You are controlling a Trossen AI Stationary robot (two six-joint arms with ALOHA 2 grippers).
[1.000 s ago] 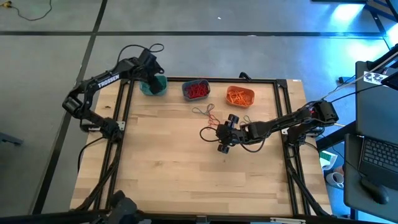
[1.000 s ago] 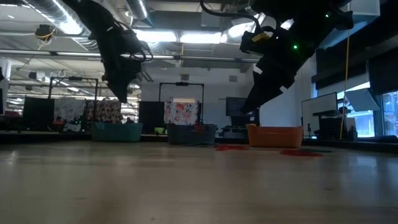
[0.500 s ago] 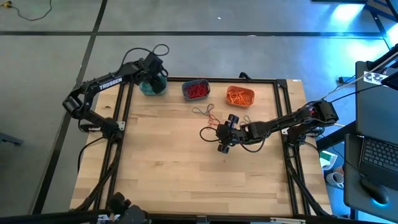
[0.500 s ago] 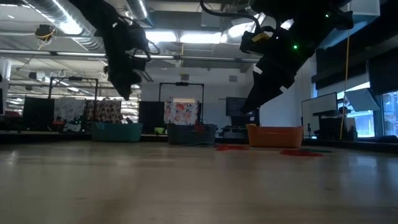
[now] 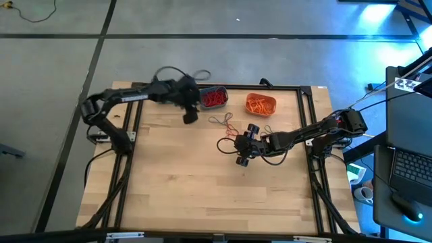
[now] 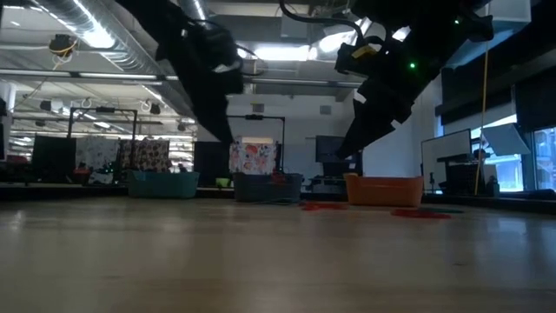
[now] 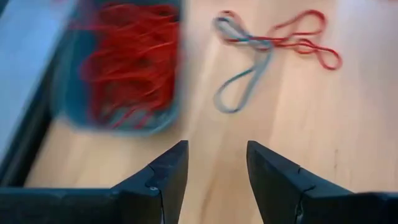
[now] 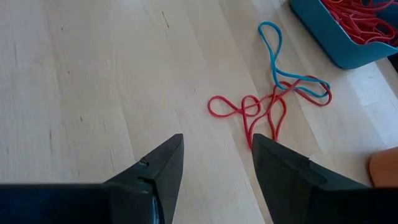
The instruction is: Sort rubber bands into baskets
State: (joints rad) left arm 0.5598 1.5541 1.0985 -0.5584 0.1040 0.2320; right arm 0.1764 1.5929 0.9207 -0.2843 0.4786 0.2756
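Left tool (image 5: 190, 116) hangs open over the far part of the worktop (image 5: 202, 182), its two dark fingers (image 7: 166, 171) spread with nothing between them. Just ahead of it and a little to one side sits the slate blue basket (image 7: 118, 118), heaped with red rubber bands (image 7: 130, 59). Also ahead of this tool, on the bare wood beside that basket, lies a small tangle of loose bands (image 7: 273, 50): a blue-grey loop knotted through a red one.

Right tool (image 5: 243, 152) is near the worktop's middle, likewise open and empty, its fingers (image 8: 155, 171) apart. The same tangle (image 8: 273, 102) lies just in front of it, the red loops nearest its fingertips and the blue loop (image 8: 280, 59) beyond them, toward the slate blue basket's corner (image 8: 339, 37). In the high view, a further dark loop (image 5: 225, 144) seems to lie right beside this tool, though it is too thin to tell whether it is a band or a cable.

Orange basket (image 5: 260, 104) stands beyond the right tool, at the far edge, filled with orange bands (image 5: 259, 105). Teal basket (image 6: 162, 183) shows only from the low view, at the far edge next to the slate blue one; from above the left arm (image 5: 128, 98) covers it, so its contents cannot be told.
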